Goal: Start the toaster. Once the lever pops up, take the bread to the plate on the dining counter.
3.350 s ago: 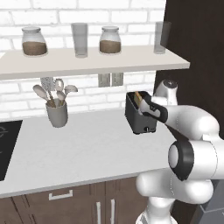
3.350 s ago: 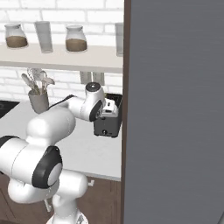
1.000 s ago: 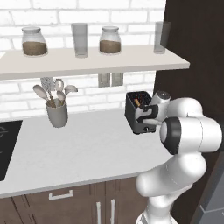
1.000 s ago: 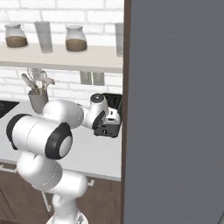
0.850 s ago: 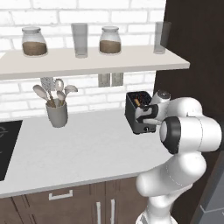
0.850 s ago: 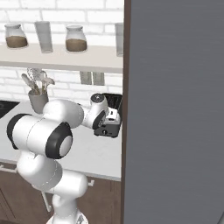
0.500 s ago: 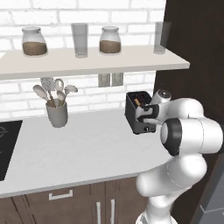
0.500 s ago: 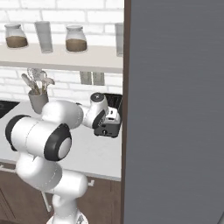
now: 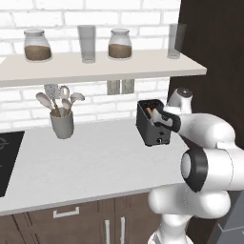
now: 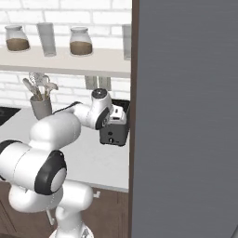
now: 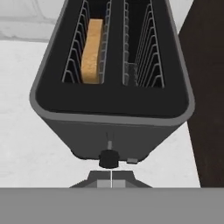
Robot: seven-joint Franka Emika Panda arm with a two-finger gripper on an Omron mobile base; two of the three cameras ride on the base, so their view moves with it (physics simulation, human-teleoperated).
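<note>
The black toaster (image 9: 148, 127) stands on the white worktop by the dark wall panel, also seen as the toaster (image 10: 114, 134) and close up as the toaster (image 11: 109, 109). The tan bread (image 11: 92, 48) sits low in its left slot. The lever knob (image 11: 109, 158) is at the low end of its track on the front. My gripper (image 11: 110, 180) is shut with nothing held, its tips clear above the knob; the same gripper (image 9: 161, 124) hangs over the toaster's front edge. The plate and the dining counter are out of view.
A grey utensil cup (image 9: 62, 124) stands left of the toaster. A shelf (image 9: 95, 69) with jars and glasses runs above. A tall dark panel (image 10: 186, 116) rises right beside the toaster. A black hob (image 9: 5, 157) lies at the far left.
The hand has stayed at the toaster's front and has lifted slightly. The elbow is back about where it was. The jaws have stayed shut.
</note>
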